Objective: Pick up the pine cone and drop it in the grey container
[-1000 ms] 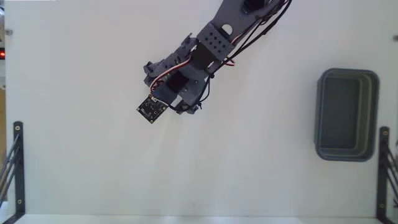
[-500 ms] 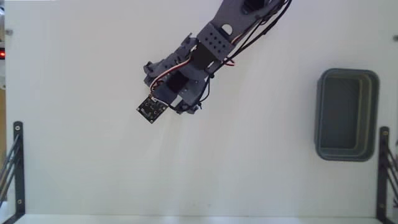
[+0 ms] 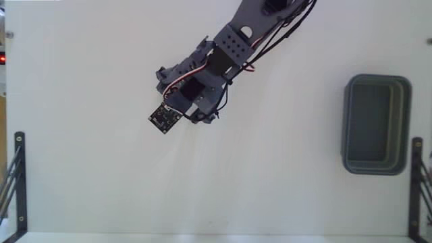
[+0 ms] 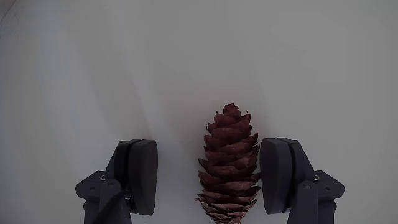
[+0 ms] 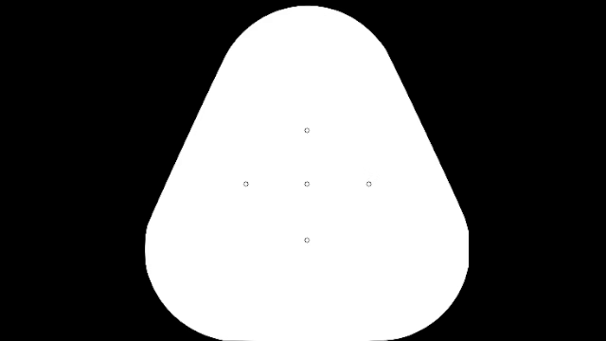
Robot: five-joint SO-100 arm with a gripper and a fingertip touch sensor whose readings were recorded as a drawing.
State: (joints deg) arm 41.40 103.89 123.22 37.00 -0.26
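Wrist view: the pine cone (image 4: 229, 165) lies on the white table (image 4: 93, 62), lower centre of the frame, long axis running up the picture, pointed tip toward the top, broad base cut off by the bottom edge. The gripper (image 4: 210, 177) straddles it with jaws spread wide. The left finger (image 4: 142, 176) stands clear of the cone with bare table between; the right finger (image 4: 278, 175) sits just beside the cone's flank, and whether it touches cannot be told. Nothing is held yet.

Fixed view: the arm (image 3: 223, 54) reaches down from the upper centre of the frame. Its wrist hides the cone and the fingertips, so neither can be seen here. The grey container (image 3: 405, 121) sits at the right edge, mid-height, well apart from the arm. Its inside looks empty.

Handling, as a judgement:
- Cone likely light and dry, stiff overall, with scale tips that could chip or flex under a hard pinch.
- Rough overlapping scales should give the pads good bite, so slipping seems unlikely.
- Oval shape tapers toward the tip. A grip near the tip might squeeze it out; the widest middle band looks the safest hold.
- Cone lies off-centre, nearer the right finger. Closing may push it sideways or roll it before both pads meet it.
- Moderate closing force should be enough.
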